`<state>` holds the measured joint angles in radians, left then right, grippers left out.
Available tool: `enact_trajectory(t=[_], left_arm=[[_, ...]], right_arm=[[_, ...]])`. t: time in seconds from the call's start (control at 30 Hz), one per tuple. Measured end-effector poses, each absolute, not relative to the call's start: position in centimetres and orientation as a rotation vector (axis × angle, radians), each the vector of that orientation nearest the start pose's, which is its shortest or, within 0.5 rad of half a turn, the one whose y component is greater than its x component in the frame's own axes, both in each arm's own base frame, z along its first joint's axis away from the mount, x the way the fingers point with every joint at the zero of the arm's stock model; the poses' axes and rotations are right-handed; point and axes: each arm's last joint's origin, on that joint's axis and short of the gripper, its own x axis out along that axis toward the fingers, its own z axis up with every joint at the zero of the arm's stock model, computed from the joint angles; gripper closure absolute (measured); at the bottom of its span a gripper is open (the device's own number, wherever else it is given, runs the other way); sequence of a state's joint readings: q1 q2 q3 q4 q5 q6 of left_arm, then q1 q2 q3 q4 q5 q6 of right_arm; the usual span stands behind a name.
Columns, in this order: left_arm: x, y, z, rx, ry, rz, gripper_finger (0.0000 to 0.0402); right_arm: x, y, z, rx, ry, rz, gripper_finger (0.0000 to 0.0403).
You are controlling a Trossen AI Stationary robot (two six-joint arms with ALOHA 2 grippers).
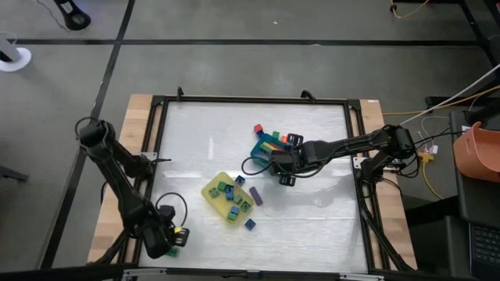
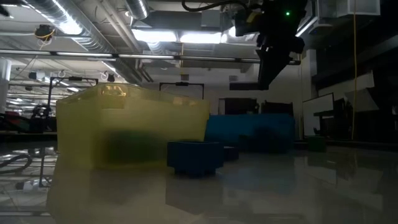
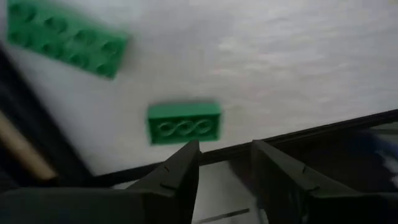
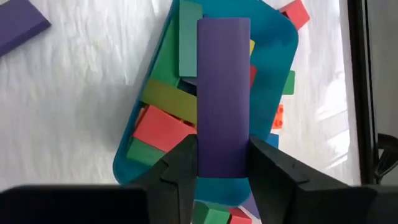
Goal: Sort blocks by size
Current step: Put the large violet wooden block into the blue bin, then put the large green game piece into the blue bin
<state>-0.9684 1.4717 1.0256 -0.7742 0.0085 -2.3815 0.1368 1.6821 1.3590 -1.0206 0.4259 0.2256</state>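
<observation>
My right gripper (image 4: 222, 163) is shut on a long purple block (image 4: 222, 81) above the teal tray (image 4: 134, 146), which holds several long bars: green, red, yellow. In the high view this gripper (image 1: 283, 170) hangs by the teal tray (image 1: 262, 148) at mid-table. The yellow tray (image 1: 226, 195) holds several small blocks. Another purple bar (image 1: 255, 195) and a blue block (image 1: 250, 224) lie flat on the table beside it. My left gripper (image 3: 224, 165) stands open at the near left corner (image 1: 168, 238), just short of two green blocks (image 3: 183, 123) (image 3: 65, 38) lying on the table. My right gripper pinches the purple block between its two fingers, on its two long sides (image 4: 202, 149) near one end. The fingers (image 4: 183, 165) slant down from the table's right and lie along the block. The block juts forward past the fingertips, lifted clear above the teal tray.
The table's dark frame rail (image 3: 323, 127) runs close by my left gripper. A loose purple bar (image 4: 18, 28) lies on the white tabletop beside the teal tray. In the low view the yellow tray (image 2: 130, 127) stands nearest, with a blue block (image 2: 194, 157) beside it.
</observation>
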Motion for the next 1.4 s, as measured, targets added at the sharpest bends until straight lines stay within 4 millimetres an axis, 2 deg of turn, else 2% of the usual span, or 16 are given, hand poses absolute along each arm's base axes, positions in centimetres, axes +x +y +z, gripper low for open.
enact_trajectory(t=[0.17, 0.33, 0.43, 0.83, 1.2, 1.4], left_arm=[[15.4, -23.1, 22.0, -1.332, 1.362, 0.759, 0.0268], [15.0, -24.1, 21.8, -1.156, 1.413, 0.509, 0.0268], [14.8, -24.6, 21.3, -1.017, 1.41, 0.415, 0.0268], [14.2, -26.2, 18.2, -0.681, 1.442, 0.276, 0.0268], [14.2, -26.3, 17.9, -0.482, 1.47, 0.089, 0.0268], [13.9, -26.5, 17.9, -0.282, 1.46, -0.094, 0.0268]], right_arm=[[32.1, 3.2, 25.3, -0.203, 1.254, -0.371, 0.0274], [32.2, 3.2, 25.3, -0.203, 1.243, -0.369, 0.0274], [32.6, 3.3, 25.4, -0.211, 1.206, -0.353, 0.0274], [32.9, 3.3, 25.5, -0.223, 1.174, -0.337, 0.0271], [33.1, 3.3, 25.6, -0.169, 1.139, -0.377, 0.0185], [33.4, 3.4, 25.7, -0.159, 1.116, -0.376, 0.0166]])
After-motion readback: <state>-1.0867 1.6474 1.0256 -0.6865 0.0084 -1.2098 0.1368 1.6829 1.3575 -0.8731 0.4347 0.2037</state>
